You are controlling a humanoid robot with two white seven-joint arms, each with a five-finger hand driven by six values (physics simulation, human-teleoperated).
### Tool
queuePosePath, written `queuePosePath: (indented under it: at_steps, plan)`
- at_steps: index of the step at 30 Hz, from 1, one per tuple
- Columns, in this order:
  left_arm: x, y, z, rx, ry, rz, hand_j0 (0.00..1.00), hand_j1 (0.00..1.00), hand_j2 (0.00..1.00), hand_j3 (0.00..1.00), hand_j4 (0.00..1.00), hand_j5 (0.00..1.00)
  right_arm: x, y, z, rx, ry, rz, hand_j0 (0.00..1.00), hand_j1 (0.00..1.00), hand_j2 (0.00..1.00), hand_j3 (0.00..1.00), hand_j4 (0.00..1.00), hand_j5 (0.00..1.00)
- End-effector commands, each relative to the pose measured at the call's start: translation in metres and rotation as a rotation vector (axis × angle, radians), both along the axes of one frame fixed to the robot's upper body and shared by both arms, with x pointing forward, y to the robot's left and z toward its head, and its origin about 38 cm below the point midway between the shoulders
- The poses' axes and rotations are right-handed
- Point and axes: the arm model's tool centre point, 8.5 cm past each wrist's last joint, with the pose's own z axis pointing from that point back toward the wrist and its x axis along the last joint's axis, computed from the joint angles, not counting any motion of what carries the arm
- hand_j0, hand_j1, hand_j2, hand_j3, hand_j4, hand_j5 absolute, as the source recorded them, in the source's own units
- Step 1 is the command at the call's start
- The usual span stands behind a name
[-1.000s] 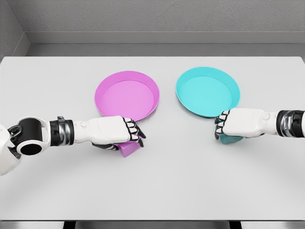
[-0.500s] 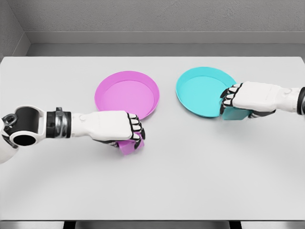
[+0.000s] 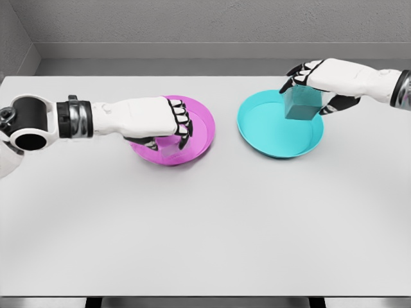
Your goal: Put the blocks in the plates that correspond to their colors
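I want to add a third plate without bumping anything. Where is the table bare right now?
The whole near half of the table, in front of both plates, is bare. The strip between the pink plate and teal plate is narrow. It is crowded over the plates: left hand holds the pink block, right hand the teal block.

The left robot hand [image 3: 151, 122] hides most of the pink block [image 3: 168, 146].

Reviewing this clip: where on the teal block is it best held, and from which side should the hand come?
Grip the teal cube-shaped block across its flat opposite side faces, coming from above. The right hand holds it that way now, fingers curled over its top, leaving the underside free to lower into the teal round plate.
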Motion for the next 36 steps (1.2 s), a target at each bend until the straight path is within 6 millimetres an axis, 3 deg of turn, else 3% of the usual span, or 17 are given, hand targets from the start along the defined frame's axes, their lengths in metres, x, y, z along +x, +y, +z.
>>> queuePosePath:
  at_steps: [1, 3, 5, 8, 9, 10, 11, 13, 16, 18, 20, 22, 23, 25, 27, 30, 36]
  plan:
    - [0.011, -0.001, -0.007, -0.017, 0.028, 0.031, 0.41, 0.41, 0.41, 0.41, 0.41, 0.41, 0.004, -0.008, -0.008, 0.010, 0.027, -0.031, 1.00, 1.00, 1.00, 1.00, 1.00, 1.00]
    - [0.033, -0.003, -0.013, -0.024, 0.051, 0.081, 0.41, 0.41, 0.41, 0.41, 0.41, 0.41, 0.004, -0.005, -0.011, 0.008, 0.030, -0.025, 1.00, 1.00, 1.00, 1.00, 1.00, 1.00]
    - [0.039, 0.001, -0.014, -0.023, 0.057, 0.104, 0.42, 0.42, 0.42, 0.42, 0.42, 0.42, 0.004, 0.005, -0.013, 0.014, 0.032, -0.004, 1.00, 1.00, 1.00, 1.00, 1.00, 1.00]
    - [0.052, 0.008, -0.022, -0.021, 0.082, 0.155, 0.43, 0.43, 0.43, 0.43, 0.43, 0.43, 0.004, 0.003, -0.012, 0.011, 0.031, -0.008, 1.00, 1.00, 1.00, 1.00, 1.00, 1.00]
    - [0.054, 0.008, -0.024, -0.021, 0.087, 0.160, 0.45, 0.45, 0.45, 0.45, 0.45, 0.45, 0.004, 0.003, -0.013, 0.011, 0.032, -0.008, 1.00, 1.00, 1.00, 1.00, 1.00, 1.00]
    - [0.056, 0.011, -0.026, -0.021, 0.094, 0.173, 0.54, 0.54, 0.54, 0.54, 0.54, 0.54, 0.004, 0.002, -0.010, 0.014, 0.026, -0.010, 1.00, 1.00, 1.00, 1.00, 1.00, 1.00]
    - [0.056, 0.012, -0.026, -0.025, 0.095, 0.174, 0.74, 0.74, 0.74, 0.74, 0.74, 0.74, 0.004, -0.005, -0.006, 0.017, 0.020, -0.026, 1.00, 1.00, 1.00, 1.00, 1.00, 1.00]
    - [0.056, 0.006, -0.025, -0.033, 0.095, 0.164, 0.99, 0.99, 0.99, 0.99, 0.99, 0.99, 0.000, -0.042, 0.010, 0.008, -0.010, -0.101, 1.00, 1.00, 1.00, 1.00, 1.00, 1.00]
    - [0.056, 0.006, -0.024, -0.036, 0.094, 0.163, 1.00, 1.00, 1.00, 1.00, 1.00, 1.00, -0.012, -0.085, 0.022, -0.012, -0.026, -0.190, 1.00, 1.00, 1.00, 1.00, 1.00, 1.00]
    - [0.057, 0.005, -0.019, -0.043, 0.087, 0.162, 1.00, 1.00, 1.00, 1.00, 1.00, 1.00, -0.019, -0.103, 0.018, -0.029, -0.011, -0.228, 1.00, 1.00, 1.00, 1.00, 1.00, 1.00]
    - [0.059, 0.010, -0.013, -0.076, 0.099, 0.171, 1.00, 1.00, 1.00, 1.00, 1.00, 1.00, -0.022, -0.107, 0.015, -0.023, -0.009, -0.238, 1.00, 1.00, 1.00, 1.00, 1.00, 1.00]
    - [0.060, 0.029, -0.003, -0.153, 0.128, 0.205, 1.00, 1.00, 1.00, 1.00, 1.00, 1.00, -0.021, -0.103, 0.013, -0.017, -0.006, -0.231, 1.00, 1.00, 1.00, 1.00, 1.00, 1.00]
    - [0.058, 0.063, 0.006, -0.226, 0.180, 0.263, 1.00, 1.00, 1.00, 1.00, 1.00, 1.00, -0.021, -0.103, 0.013, -0.017, -0.008, -0.231, 1.00, 1.00, 1.00, 1.00, 1.00, 1.00]
    - [0.051, 0.117, -0.001, -0.252, 0.236, 0.372, 1.00, 1.00, 1.00, 1.00, 1.00, 1.00, -0.021, -0.103, 0.013, -0.017, -0.007, -0.230, 1.00, 1.00, 1.00, 1.00, 1.00, 1.00]
    - [0.049, 0.131, -0.004, -0.236, 0.240, 0.400, 1.00, 1.00, 1.00, 1.00, 1.00, 1.00, -0.021, -0.102, 0.013, -0.017, -0.008, -0.229, 1.00, 1.00, 1.00, 1.00, 1.00, 1.00]
    - [0.045, 0.177, -0.021, -0.198, 0.269, 0.519, 1.00, 1.00, 1.00, 1.00, 1.00, 1.00, -0.022, -0.102, 0.009, -0.023, 0.000, -0.230, 1.00, 1.00, 1.00, 1.00, 1.00, 1.00]
    - [0.046, 0.180, -0.028, -0.198, 0.282, 0.535, 1.00, 1.00, 1.00, 1.00, 1.00, 1.00, -0.023, -0.103, 0.004, -0.026, 0.011, -0.230, 1.00, 1.00, 1.00, 1.00, 1.00, 1.00]
